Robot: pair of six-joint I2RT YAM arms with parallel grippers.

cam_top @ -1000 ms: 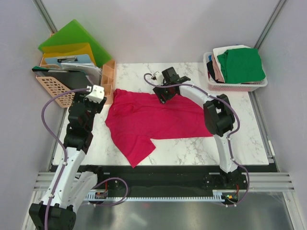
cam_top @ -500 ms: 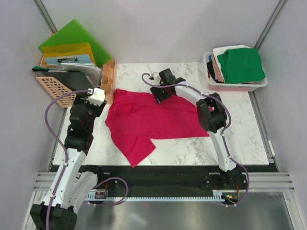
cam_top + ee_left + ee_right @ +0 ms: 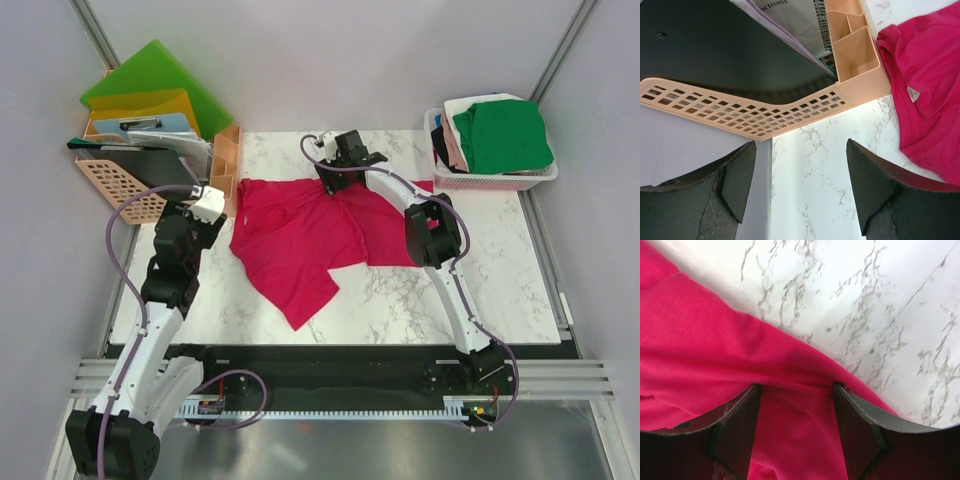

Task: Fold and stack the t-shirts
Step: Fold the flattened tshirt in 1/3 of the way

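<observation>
A crimson-pink t-shirt [image 3: 300, 235] lies crumpled on the marble table, a sleeve pointing to the near side. My right gripper [image 3: 333, 172] sits on its far edge, near the back of the table. In the right wrist view the jaws [image 3: 796, 395] stand apart, and a fold of the shirt [image 3: 705, 340] runs across and between the fingertips. My left gripper [image 3: 205, 198] hovers open and empty over the table's left edge, just left of the shirt's collar [image 3: 930, 75]. More t-shirts, a green one [image 3: 500, 135] on top of a white one [image 3: 480, 103], are piled in a basket.
The pink basket [image 3: 495, 182] stands at the back right corner. A peach organiser [image 3: 225, 165] and a peach lattice tray [image 3: 740, 115] sit at the back left, with green [image 3: 150, 75] and yellow [image 3: 140, 103] folders behind. Grey walls close in both sides.
My right gripper has moved toward the table's back edge, and the crimson-pink shirt has slid and bunched up with it. The left gripper has shifted slightly toward the shirt.
</observation>
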